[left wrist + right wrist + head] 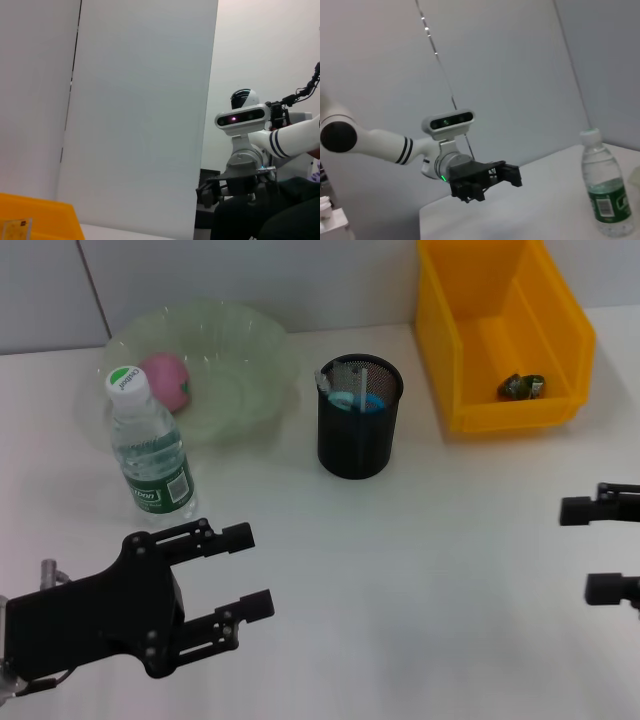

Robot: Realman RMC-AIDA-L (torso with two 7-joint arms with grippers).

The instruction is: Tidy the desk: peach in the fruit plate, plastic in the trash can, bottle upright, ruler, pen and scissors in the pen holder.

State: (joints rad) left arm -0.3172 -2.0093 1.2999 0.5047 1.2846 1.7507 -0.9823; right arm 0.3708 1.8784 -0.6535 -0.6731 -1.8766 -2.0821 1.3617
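A pink peach (167, 380) lies in the pale green fruit plate (250, 350) at the back left. In front of the plate, the bottle (150, 445) stands upright, its green cap on top; the right wrist view also shows the bottle (605, 200). The black mesh pen holder (358, 440) holds blue-handled scissors (356, 401) and pale stick-like items. A crumpled piece of plastic (522, 386) rests in the yellow trash can (470, 340). My left gripper (256, 570) hovers open near the front left, below the bottle. At the right edge my right gripper (578, 548) is open and holds nothing.
A grey panelled wall runs behind the white table. The trash can's corner (35, 220) shows in the left wrist view. The left gripper (512, 175) appears over the table in the right wrist view.
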